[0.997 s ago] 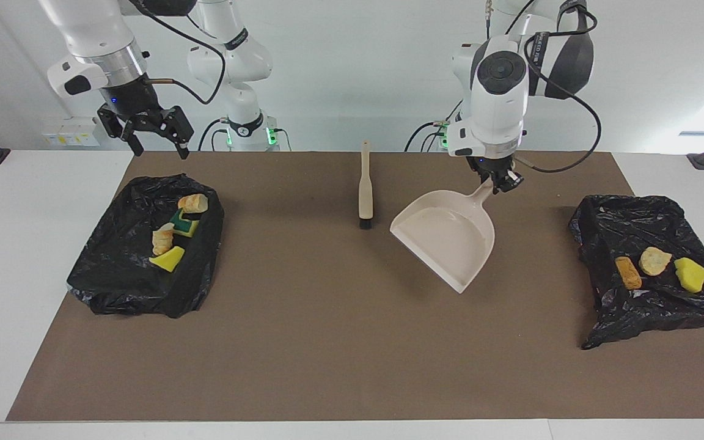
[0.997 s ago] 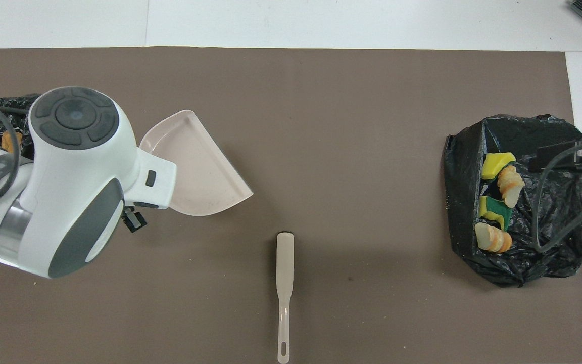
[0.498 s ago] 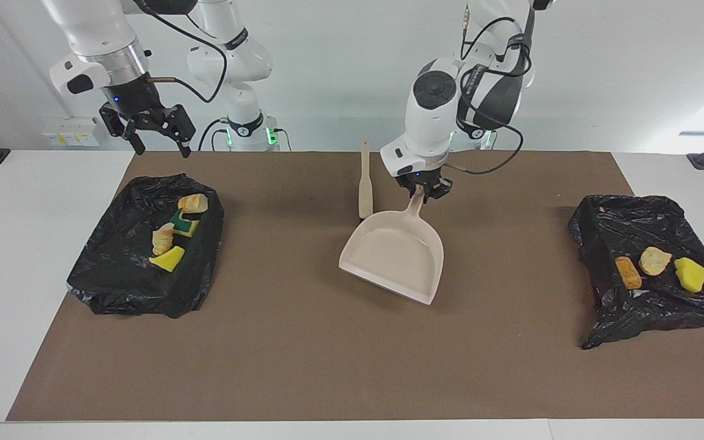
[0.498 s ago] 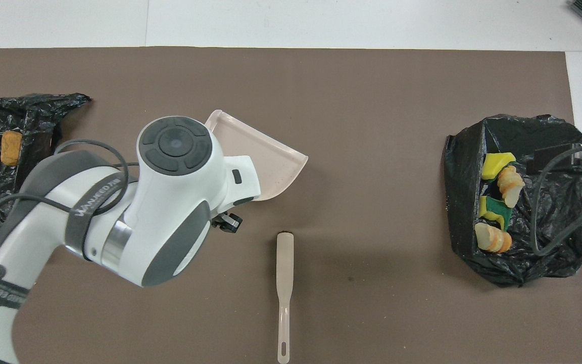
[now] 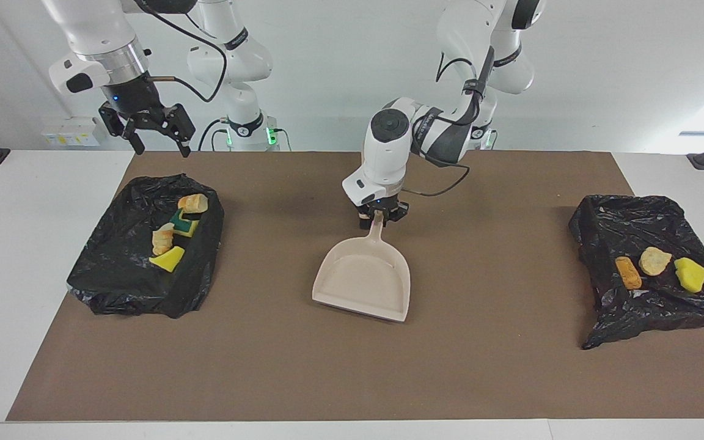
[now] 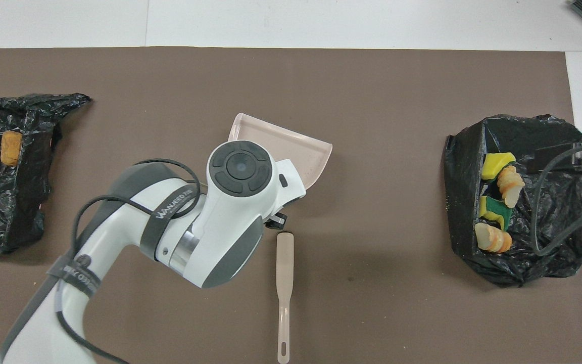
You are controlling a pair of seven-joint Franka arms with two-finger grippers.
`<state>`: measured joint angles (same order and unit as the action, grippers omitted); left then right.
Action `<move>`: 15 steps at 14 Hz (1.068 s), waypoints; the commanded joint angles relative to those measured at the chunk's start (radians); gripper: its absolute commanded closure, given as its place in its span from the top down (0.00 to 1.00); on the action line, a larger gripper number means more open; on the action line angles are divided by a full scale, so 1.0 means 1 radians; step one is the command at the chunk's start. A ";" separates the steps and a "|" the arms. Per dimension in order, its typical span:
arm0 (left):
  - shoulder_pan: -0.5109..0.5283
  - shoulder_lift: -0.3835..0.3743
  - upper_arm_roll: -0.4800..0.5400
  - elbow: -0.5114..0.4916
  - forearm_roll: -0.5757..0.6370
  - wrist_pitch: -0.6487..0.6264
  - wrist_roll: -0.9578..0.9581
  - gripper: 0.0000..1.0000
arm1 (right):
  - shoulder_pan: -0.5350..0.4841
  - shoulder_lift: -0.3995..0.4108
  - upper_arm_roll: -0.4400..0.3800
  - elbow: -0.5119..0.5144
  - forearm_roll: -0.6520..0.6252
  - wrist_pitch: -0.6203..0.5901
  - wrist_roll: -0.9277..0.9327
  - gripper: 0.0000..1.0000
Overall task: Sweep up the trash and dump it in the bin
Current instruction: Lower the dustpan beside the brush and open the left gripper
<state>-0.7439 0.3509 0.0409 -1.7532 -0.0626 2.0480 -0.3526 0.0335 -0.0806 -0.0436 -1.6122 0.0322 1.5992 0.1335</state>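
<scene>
Facing view, left hand (image 5: pixel 379 218) gripping dustpan (image 5: pixel 364 281)

**Count of the things on the table**

There were two robot arms, each with one gripper: the left gripper (image 5: pixel 379 215) and the right gripper (image 5: pixel 152 135). There was one dustpan (image 5: pixel 364 280) and one brush (image 6: pixel 284 288). There were two bins lined with black bags: one bin (image 5: pixel 135 269) at the right arm's end and one bin (image 5: pixel 651 305) at the left arm's end. The trash counted seven pieces. Four pieces (image 5: pixel 175 235) were in the bin at the right arm's end: two yellow sponge chunks and two bread-like pieces. Three pieces (image 5: pixel 654 261) were in the other bin: one orange, one tan and one yellow. One brown mat (image 5: pixel 352 366) covered the table.
</scene>
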 commanded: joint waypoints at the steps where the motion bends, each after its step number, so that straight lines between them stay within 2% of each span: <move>1: -0.029 0.023 0.020 0.032 -0.006 0.015 -0.025 0.41 | -0.009 -0.001 0.007 0.012 0.000 -0.022 -0.012 1.00; 2: -0.026 0.017 0.020 0.034 -0.006 0.008 -0.020 0.99 | -0.009 -0.001 0.007 0.012 0.000 -0.022 -0.012 1.00; 6: 0.007 -0.032 0.042 0.026 -0.006 -0.011 0.006 1.00 | -0.009 -0.001 0.007 0.012 0.000 -0.022 -0.012 1.00; 11: 0.178 -0.062 0.043 0.032 -0.006 -0.011 0.017 1.00 | -0.009 -0.001 0.007 0.012 0.000 -0.022 -0.012 1.00; 15: 0.273 -0.098 0.045 0.037 -0.006 -0.026 0.177 1.00 | -0.009 -0.001 0.007 0.012 0.000 -0.022 -0.012 1.00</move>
<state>-0.5158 0.2839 0.0935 -1.7134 -0.0626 2.0513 -0.2517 0.0335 -0.0806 -0.0436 -1.6122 0.0322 1.5992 0.1335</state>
